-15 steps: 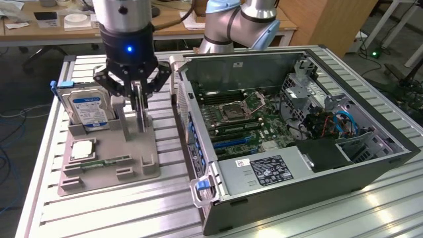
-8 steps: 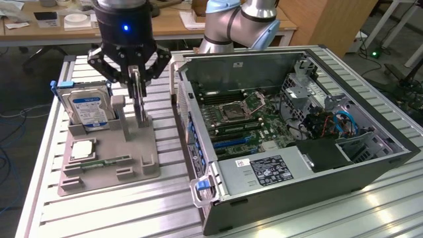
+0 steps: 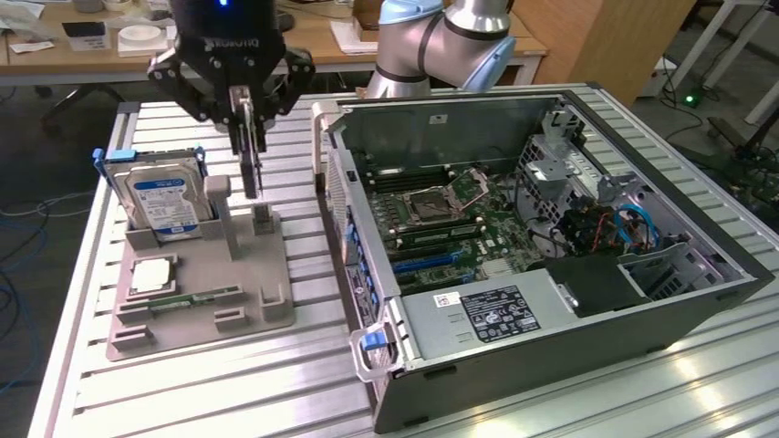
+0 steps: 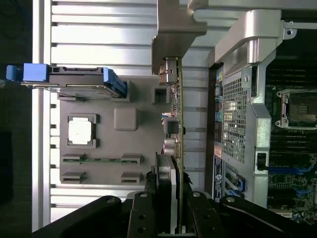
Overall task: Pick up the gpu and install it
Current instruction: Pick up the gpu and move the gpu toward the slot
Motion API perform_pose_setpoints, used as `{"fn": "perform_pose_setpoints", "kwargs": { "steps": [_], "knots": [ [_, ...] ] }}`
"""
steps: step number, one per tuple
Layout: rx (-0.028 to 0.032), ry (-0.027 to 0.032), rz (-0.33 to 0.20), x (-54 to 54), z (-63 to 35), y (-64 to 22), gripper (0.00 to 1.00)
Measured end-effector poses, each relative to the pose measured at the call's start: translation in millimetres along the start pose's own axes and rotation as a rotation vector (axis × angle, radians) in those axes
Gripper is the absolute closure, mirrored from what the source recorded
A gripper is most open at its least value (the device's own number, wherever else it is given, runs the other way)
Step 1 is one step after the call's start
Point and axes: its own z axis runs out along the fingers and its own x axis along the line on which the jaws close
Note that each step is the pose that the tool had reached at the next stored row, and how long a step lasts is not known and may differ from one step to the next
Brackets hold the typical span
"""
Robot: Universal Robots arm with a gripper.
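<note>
The gpu (image 3: 251, 162) hangs on edge, a thin dark card pinched between my gripper's (image 3: 247, 114) fingers. I cannot tell whether its lower end still touches the upright slot post of the grey parts holder (image 3: 207, 283) or is clear of it. In the wrist view the gpu (image 4: 177, 104) runs edge-on away from the gripper (image 4: 168, 173), and its metal end bracket (image 4: 174, 29) is at the far end. The open computer case (image 3: 535, 237) lies on its side to the exterior view's right of the holder, with the motherboard's blue slots (image 3: 426, 260) exposed.
The holder carries a blue-labelled hard drive (image 3: 164, 203) standing upright, a square processor (image 3: 152, 274) and a green memory stick (image 3: 195, 298). The case wall (image 4: 237, 99) rises close beside the card. All stand on a ribbed aluminium table (image 3: 219, 392).
</note>
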Motion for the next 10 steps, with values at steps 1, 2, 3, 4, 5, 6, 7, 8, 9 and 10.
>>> {"fn": "perform_pose_setpoints", "kwargs": {
  "steps": [1,2,3,4,5,6,7,8,9,10],
  "knots": [
    [-0.0001,-0.0001,0.000,0.0,-4.4,0.2,0.72],
    [-0.0002,-0.0001,0.000,0.1,-8.9,0.4,0.72],
    [-0.0001,-0.0001,0.000,0.1,-13.3,0.6,0.72],
    [-0.0001,-0.0001,0.000,0.1,-17.7,0.8,0.72],
    [-0.0002,-0.0002,0.000,0.1,-22.4,1.1,0.72],
    [-0.0001,-0.0001,0.000,0.1,-26.3,1.3,0.72],
    [-0.0001,0.0000,0.000,0.1,-29.5,1.4,0.72],
    [-0.0002,-0.0002,0.000,0.2,-30.0,1.4,0.72],
    [-0.0003,-0.0006,0.000,0.1,-30.0,1.4,0.72],
    [-0.0002,-0.0007,0.000,0.1,-30.0,1.4,0.72]
  ]
}}
